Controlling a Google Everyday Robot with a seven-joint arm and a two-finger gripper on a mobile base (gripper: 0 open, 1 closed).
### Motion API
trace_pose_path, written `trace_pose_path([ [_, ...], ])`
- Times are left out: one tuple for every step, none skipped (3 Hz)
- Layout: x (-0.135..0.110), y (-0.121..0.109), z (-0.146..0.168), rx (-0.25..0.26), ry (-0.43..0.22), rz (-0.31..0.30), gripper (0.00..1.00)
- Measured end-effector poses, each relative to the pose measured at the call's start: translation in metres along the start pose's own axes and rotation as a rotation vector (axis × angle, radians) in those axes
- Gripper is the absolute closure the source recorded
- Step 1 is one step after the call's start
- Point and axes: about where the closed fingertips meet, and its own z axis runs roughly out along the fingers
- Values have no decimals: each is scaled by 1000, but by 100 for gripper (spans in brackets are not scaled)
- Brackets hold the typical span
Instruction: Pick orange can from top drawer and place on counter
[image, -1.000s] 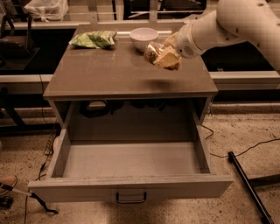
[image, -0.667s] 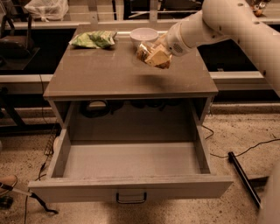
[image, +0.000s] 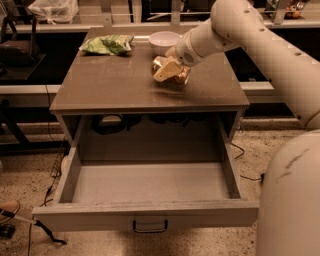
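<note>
Now, drawer: wide grey-brown top drawer stands open, no can inside, well in front of the round white bowl.
Can: shiny golden-orange metal can, just in front of the bowl, has sunk nearer the glossy grey-brown counter.
Gripper: cream 2-finger gripper clenched on it; release looks next.

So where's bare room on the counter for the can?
Bare: the counter front-left, ahead of the green chip bag, and the front-right edge beside the gripper holding the orange can. Crowded: the back, with bag and white bowl.
</note>
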Motion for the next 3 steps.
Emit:
trace_pose_path([
  [2, -2, 10, -12, 1, 13, 0],
  [11, -10, -5, 16, -10, 35, 0],
  [33, -17, -50, 95, -23, 61, 0],
])
